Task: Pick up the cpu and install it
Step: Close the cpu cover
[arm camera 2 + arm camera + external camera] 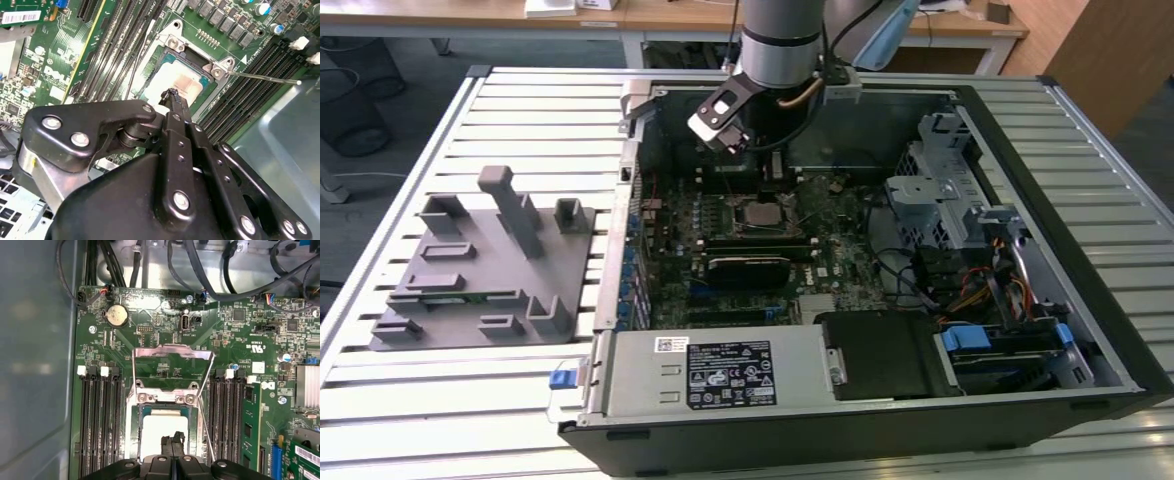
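– Toward the exterior view's left edge of the slatted bench point(454, 400), what is the grey piece?

– A moulded fixture tray point(467, 270) with upright posts, well apart from the work. Just beside it, toward the exterior view's right, an open computer case point(854, 435) lies on its side across the bench.

– Any writing to go on?

– Labels, yes. A black-and-white printed label point(730, 372) sits on the silver power supply point(634, 385) at the case's near edge. A white barcode sticker point(20, 16) shows among the board's components in the second wrist view. The print is left unquoted.

– And the cpu?

– The cpu point(761, 214) lies flat in its socket near the middle of the green motherboard point(841, 250), silver top up. In the first wrist view the metal load plate point(172, 351) stands raised at the socket's far side from the arm. Black memory slots point(100, 420) flank the chip on both sides.

– The gripper?

– The gripper point(172, 440) hangs directly over the cpu, fingertips clenched together with nothing between them. Whether the tips touch the metal top cannot be told.

– Farthest right?

– A metal drive cage point(947, 190) lines the case's wall at the exterior view's right.
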You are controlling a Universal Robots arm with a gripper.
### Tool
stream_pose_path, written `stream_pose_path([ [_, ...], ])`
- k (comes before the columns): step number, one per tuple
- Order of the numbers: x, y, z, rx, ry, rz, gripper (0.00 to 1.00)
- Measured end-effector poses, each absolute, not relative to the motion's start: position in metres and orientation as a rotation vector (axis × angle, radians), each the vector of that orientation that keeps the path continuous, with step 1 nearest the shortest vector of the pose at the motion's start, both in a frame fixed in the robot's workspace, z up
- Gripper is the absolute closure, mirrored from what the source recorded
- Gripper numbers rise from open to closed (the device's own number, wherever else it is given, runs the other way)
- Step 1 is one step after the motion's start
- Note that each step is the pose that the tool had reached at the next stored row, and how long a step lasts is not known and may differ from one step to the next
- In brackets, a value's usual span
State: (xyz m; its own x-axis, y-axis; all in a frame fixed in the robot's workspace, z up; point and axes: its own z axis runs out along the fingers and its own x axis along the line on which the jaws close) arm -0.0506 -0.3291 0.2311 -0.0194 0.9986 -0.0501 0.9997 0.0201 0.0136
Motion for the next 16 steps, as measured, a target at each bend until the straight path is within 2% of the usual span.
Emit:
stream_pose_path([
  [16,-0.051,-0.329,0.267,2.166,2.210,-0.042,0.89],
])
